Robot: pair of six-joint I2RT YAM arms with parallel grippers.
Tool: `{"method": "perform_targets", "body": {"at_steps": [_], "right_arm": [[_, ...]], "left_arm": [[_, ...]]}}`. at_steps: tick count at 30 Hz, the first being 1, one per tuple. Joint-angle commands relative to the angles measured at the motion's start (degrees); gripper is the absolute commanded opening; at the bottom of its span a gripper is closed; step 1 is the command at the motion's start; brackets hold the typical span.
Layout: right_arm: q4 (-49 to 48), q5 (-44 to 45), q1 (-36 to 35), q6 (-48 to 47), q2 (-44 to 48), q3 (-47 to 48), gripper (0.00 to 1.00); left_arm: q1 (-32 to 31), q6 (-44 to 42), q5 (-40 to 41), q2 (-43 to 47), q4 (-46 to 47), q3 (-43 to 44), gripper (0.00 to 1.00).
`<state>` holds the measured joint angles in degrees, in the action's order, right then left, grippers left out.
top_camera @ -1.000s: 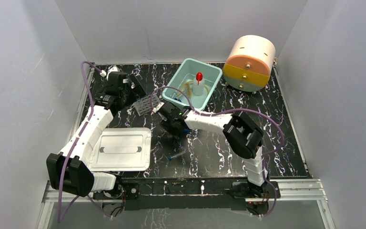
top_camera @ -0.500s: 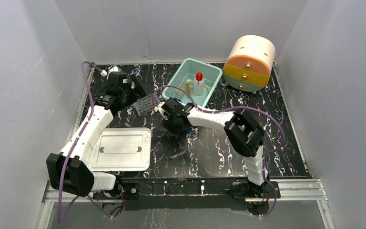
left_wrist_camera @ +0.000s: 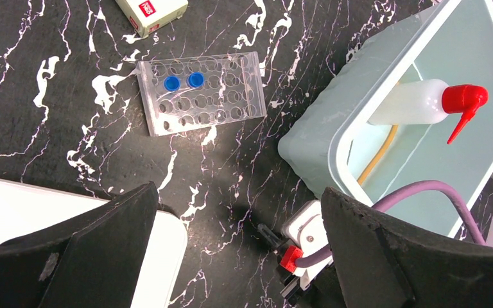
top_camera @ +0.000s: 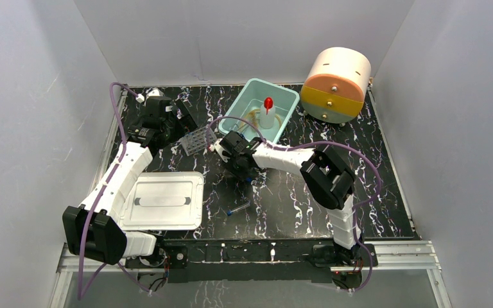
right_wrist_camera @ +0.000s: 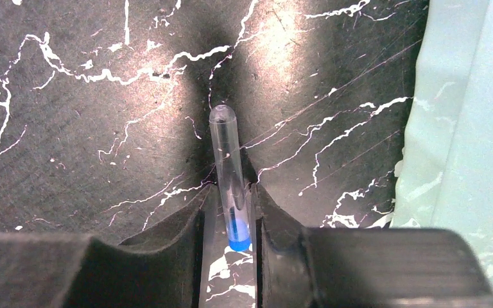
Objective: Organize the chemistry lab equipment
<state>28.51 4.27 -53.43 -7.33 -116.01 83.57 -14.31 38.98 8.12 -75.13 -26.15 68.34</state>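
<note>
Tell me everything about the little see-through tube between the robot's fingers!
The tube is thin, clear and plastic-looking, with a rounded closed end pointing away and a blue cap at the near end. The right gripper is closing on it from both sides near the cap. It is seen low against the black marbled table, beside the pale green bin. Whether it touches the table is unclear.
</note>
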Motion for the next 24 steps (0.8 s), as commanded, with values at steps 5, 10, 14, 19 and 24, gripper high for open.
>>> {"method": "perform_targets", "body": {"at_steps": [5, 10, 14, 19, 24], "right_arm": [[-0.4, 2.6, -0.1, 0.8, -2.2, 2.4, 0.36], [-1.2, 3.0, -0.1, 1.9, -3.5, 2.7, 0.27], [-2.8, 3.2, -0.1, 3.7, -1.9, 2.3, 0.18], [-3.9, 2.9, -0.1, 6.8, 3.4, 3.4, 0.17], [-9.7, 1.2, 0.7, 13.5, 12.3, 2.0, 0.18]], "left_arm": [[0.4, -0.8, 0.5, 1.3, -0.2, 0.7, 0.98], [0.4, -1.2, 1.3, 1.6, -0.6, 1.2, 0.98], [0.5, -1.0, 1.6, 2.2, -0.9, 1.6, 0.98], [1.2, 0.2, 0.8, 3.0, -2.0, 3.1, 0.98], [2.1, -1.1, -3.0, 3.0, -3.8, 10.4, 0.98]]}}
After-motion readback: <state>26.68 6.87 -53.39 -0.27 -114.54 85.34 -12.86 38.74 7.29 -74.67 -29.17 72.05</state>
